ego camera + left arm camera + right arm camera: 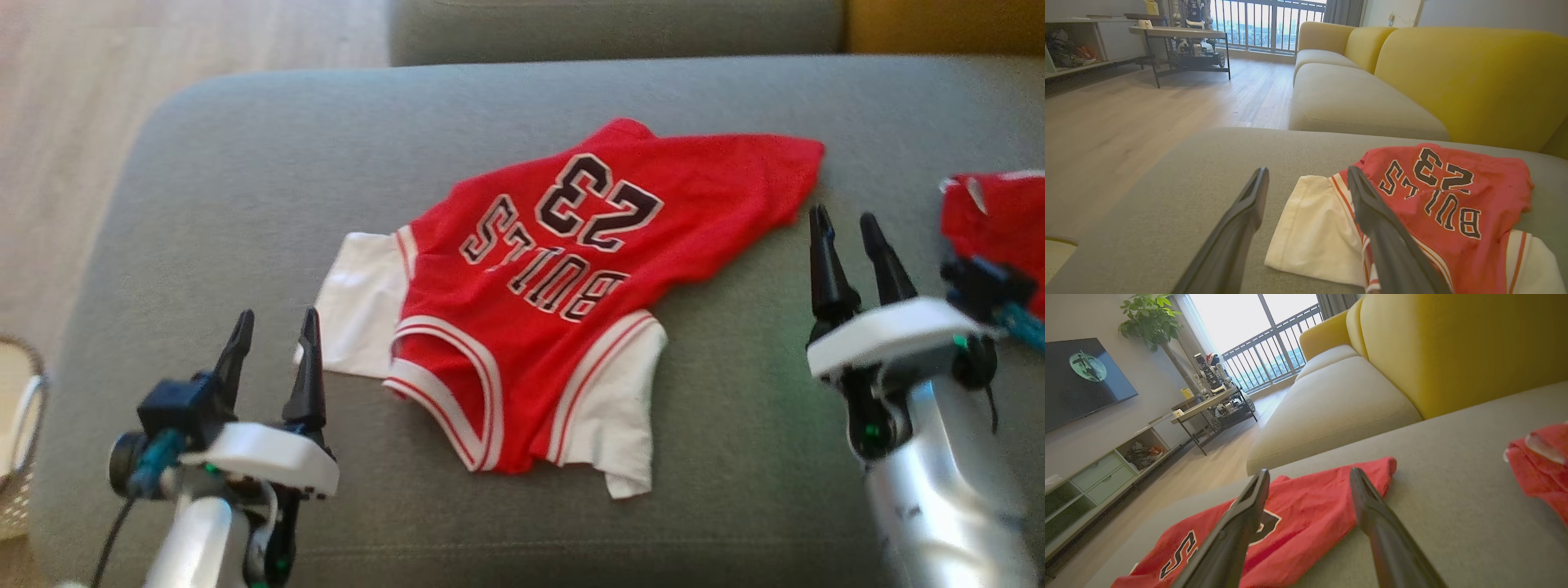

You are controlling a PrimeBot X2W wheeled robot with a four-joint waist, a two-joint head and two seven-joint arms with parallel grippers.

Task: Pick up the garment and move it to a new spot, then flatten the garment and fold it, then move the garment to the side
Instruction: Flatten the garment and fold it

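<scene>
Because the garment (571, 310) lies in the middle of the grey cushion (245, 204), I have an arm on each side of it, which I judge the sensible stance for smoothing it out. It rests print side up with the collar toward me and the lettering upside down from the head camera. The white sleeves are spread to either side and the hem is drawn out to a point at the far right, so it sits skewed and a little rumpled rather than square.

The left gripper (277, 318) sits low by the near left sleeve, jaws apart and empty. Its inner finger comes just beside the sleeve's edge, and I cannot tell whether it brushes the cloth. The right gripper (844, 216) hangs just short of the hem corner, jaws likewise apart with nothing between them.

Nothing lies between either pair of jaws and the cloth. What I would watch is the second red piece of clothing (1004, 220) bunched at the cushion's right edge, close behind the right wrist, since a backward swing could drag it. A woven basket (16, 457) stands on the wooden floor (82, 122) off the left end, well apart from the work. Beyond the cushion runs a yellow-backed sofa (1474, 81), out of my way.
</scene>
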